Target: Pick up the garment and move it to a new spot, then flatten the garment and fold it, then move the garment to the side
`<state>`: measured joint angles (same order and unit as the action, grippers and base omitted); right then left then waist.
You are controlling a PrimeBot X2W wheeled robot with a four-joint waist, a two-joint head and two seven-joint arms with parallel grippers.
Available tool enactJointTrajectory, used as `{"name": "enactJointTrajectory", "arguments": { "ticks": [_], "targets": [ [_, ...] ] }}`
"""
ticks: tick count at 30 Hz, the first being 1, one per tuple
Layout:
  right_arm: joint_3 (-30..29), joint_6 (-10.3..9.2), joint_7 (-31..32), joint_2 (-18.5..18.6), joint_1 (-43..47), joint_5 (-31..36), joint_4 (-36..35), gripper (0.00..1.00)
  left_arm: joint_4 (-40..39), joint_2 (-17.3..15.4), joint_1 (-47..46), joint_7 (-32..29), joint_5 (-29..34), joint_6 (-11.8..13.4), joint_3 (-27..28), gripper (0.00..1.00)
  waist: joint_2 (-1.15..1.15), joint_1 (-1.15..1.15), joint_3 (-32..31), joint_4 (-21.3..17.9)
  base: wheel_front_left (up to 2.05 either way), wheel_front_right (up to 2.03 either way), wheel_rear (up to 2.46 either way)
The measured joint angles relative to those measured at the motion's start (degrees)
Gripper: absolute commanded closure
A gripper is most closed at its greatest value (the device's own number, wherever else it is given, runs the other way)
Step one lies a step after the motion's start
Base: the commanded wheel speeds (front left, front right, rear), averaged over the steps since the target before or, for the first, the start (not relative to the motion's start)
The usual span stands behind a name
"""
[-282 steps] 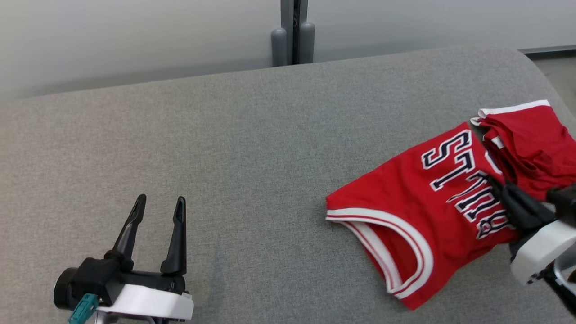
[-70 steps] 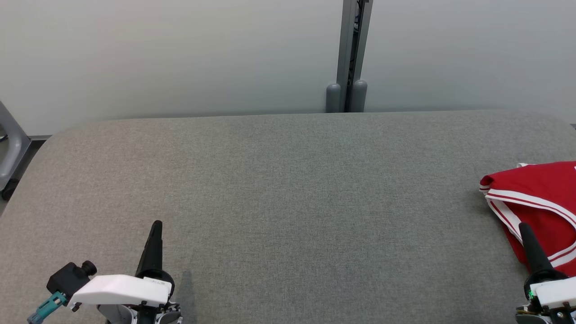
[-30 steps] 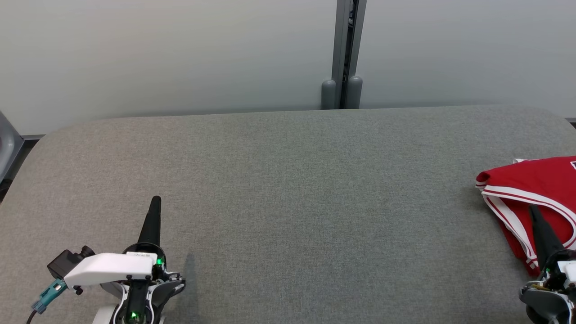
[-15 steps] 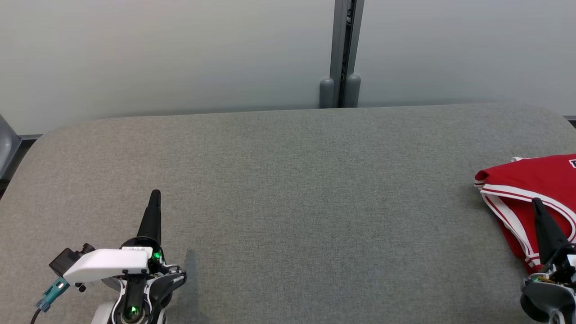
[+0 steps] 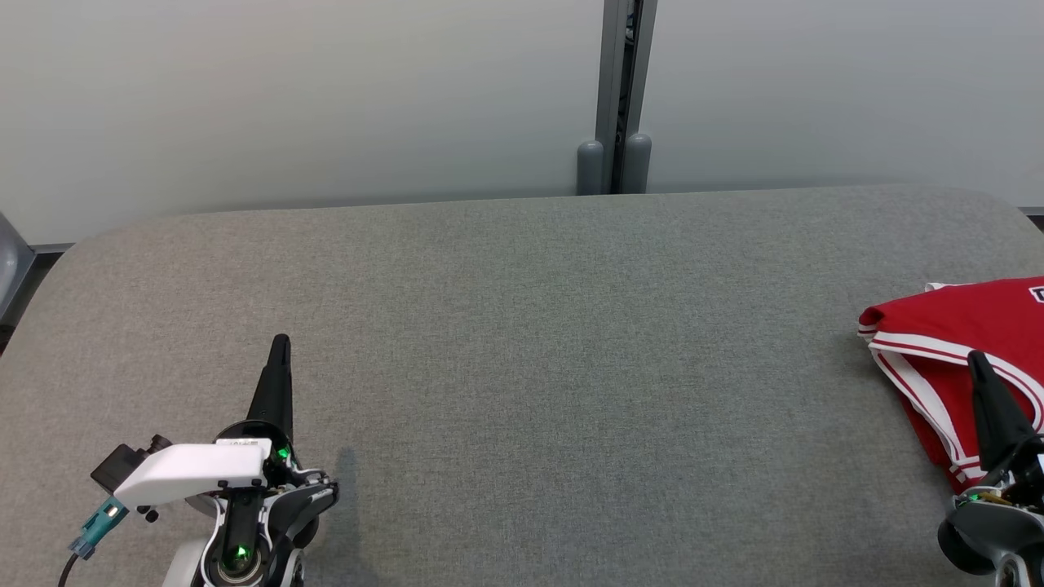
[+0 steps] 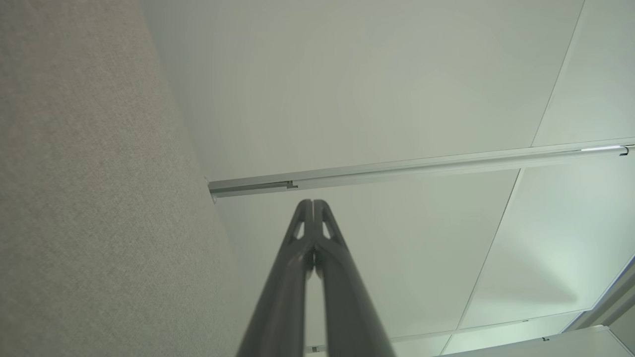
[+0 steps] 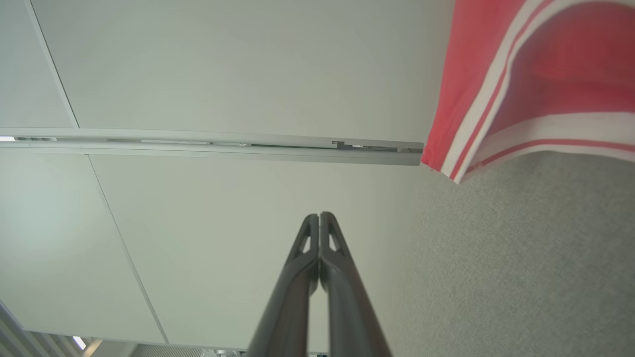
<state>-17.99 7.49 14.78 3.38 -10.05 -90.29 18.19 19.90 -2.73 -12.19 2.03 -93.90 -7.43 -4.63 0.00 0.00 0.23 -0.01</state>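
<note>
The garment (image 5: 962,342), a red jersey with white trim, lies folded at the right edge of the grey padded table (image 5: 530,350), cut off by the frame. In the right wrist view its red and white hem (image 7: 521,89) fills the upper right. My right gripper (image 5: 973,356) stands at the lower right, fingers together and empty, its tip in front of the jersey's near part. At the lower left my left gripper (image 5: 280,340) is shut and empty, far from the jersey. Both wrist views show closed fingertips (image 6: 313,204) (image 7: 319,216) holding nothing.
A pale wall with a grey vertical post (image 5: 616,90) runs behind the table. A grey frame part (image 5: 10,261) shows at the far left, beside the table's rounded corner. The wide grey surface stretches between my two grippers.
The camera shifted slightly. Both grippers crept a little up the view over the last second, still shut. Much earlier the right gripper was at the folded jersey; now the jersey lies folded at the right edge.
</note>
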Motion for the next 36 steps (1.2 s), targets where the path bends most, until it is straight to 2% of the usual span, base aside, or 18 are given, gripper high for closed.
{"name": "enactJointTrajectory", "arguments": {
  "ticks": [36],
  "targets": [
    [-0.11, 0.00, 0.18, -0.11, 0.00, 0.01, 0.00, 1.00, 0.00, -0.01, 0.00, 0.00, -0.01, 0.00, 0.00, 1.00, 0.00, 0.00, 0.00, 0.00, 0.00, 0.00, 0.00]
  ]
}}
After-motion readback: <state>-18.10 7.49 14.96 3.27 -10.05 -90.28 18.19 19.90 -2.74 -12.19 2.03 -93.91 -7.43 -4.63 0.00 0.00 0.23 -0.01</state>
